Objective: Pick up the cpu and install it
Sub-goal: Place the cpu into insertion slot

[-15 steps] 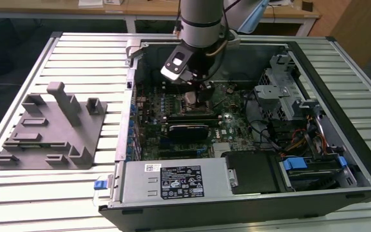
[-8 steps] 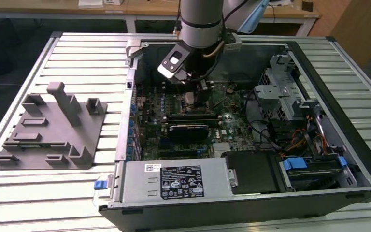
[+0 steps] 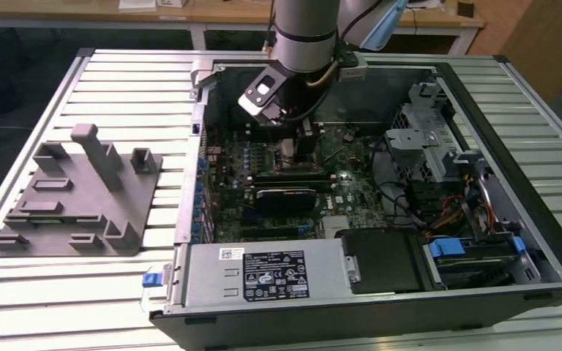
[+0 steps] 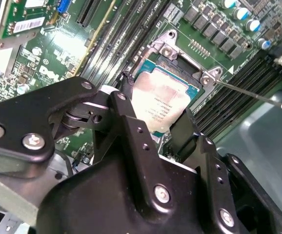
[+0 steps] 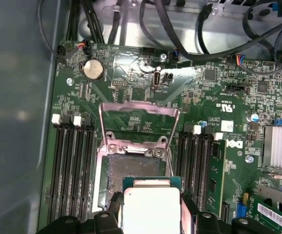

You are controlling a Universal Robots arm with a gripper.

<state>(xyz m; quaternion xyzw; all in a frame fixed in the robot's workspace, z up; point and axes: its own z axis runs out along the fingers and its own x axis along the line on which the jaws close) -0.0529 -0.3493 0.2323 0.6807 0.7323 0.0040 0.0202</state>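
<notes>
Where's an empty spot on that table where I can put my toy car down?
Free on the slatted table: the far corner beyond the grey fixture block, the near corner in front of it, and a strip past the computer case at the exterior view's right. Crowded: inside the case, with motherboard, cables and the claw gripping the cpu.

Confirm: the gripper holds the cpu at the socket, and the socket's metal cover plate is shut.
Wrong on the plate: the first wrist view shows the cover plate swung open. The gripper does hold the cpu at the socket.

Slatted table (image 3: pixel 66 292); perhaps wooden desks (image 3: pixel 232 11) behind.
</notes>
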